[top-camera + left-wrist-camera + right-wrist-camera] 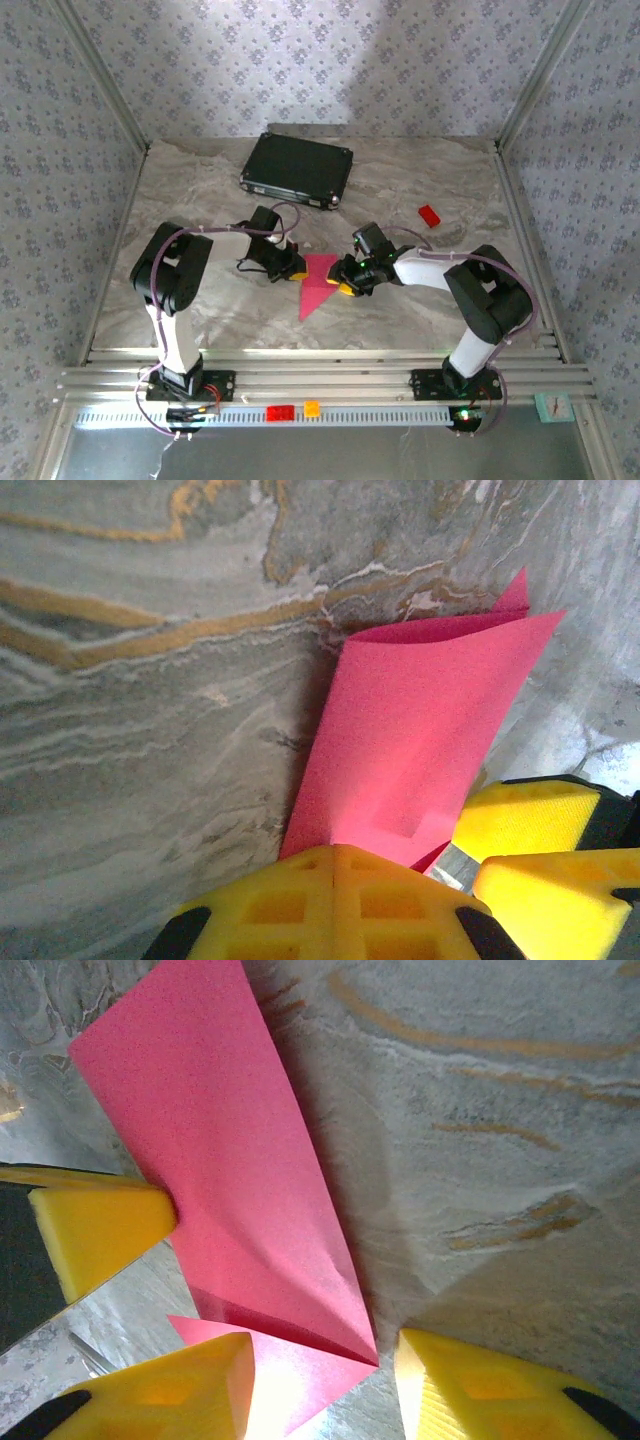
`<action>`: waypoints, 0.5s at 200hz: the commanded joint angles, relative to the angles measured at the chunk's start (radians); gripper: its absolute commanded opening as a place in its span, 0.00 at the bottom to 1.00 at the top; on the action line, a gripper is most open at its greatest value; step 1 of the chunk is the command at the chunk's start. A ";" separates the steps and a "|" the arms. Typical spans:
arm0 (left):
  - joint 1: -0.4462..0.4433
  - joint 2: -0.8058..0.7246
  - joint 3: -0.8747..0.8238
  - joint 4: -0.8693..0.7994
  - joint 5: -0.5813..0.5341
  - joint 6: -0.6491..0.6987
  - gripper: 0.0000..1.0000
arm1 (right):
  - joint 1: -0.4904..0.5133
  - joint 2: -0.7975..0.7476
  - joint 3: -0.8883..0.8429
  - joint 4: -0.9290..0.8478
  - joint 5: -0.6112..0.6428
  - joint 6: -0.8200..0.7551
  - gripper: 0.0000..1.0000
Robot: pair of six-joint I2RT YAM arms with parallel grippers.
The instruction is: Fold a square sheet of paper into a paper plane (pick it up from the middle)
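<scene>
Pointed, creased magenta paper (318,283); left end effector (335,865) pressed together, right end effector (322,1345) spread; curl clear from left wrist, flat overhead.

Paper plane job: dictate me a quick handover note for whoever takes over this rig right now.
Left gripper: shut on an edge of the pink sheet, with that side raised off the table.
Right gripper: open, fingers straddling a folded corner of the sheet.
Done: the sheet is folded into a tapering, pointed shape and sits mid-table between the arms.
Left: the later folds; it does not look like a finished dart yet.
Black case and red block lie farther back, apart from both grippers.
</scene>
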 commanded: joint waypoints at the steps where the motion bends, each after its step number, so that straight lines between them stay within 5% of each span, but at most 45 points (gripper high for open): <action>1: 0.009 0.049 -0.025 -0.031 -0.047 0.022 0.01 | 0.018 0.021 0.037 0.056 -0.034 -0.009 0.42; 61: 0.010 0.049 -0.023 -0.036 -0.043 0.027 0.00 | 0.004 -0.007 0.039 0.037 -0.010 -0.040 0.43; 100: 0.010 0.047 -0.021 -0.037 -0.040 0.028 0.00 | -0.038 0.016 0.042 0.144 -0.119 -0.094 0.44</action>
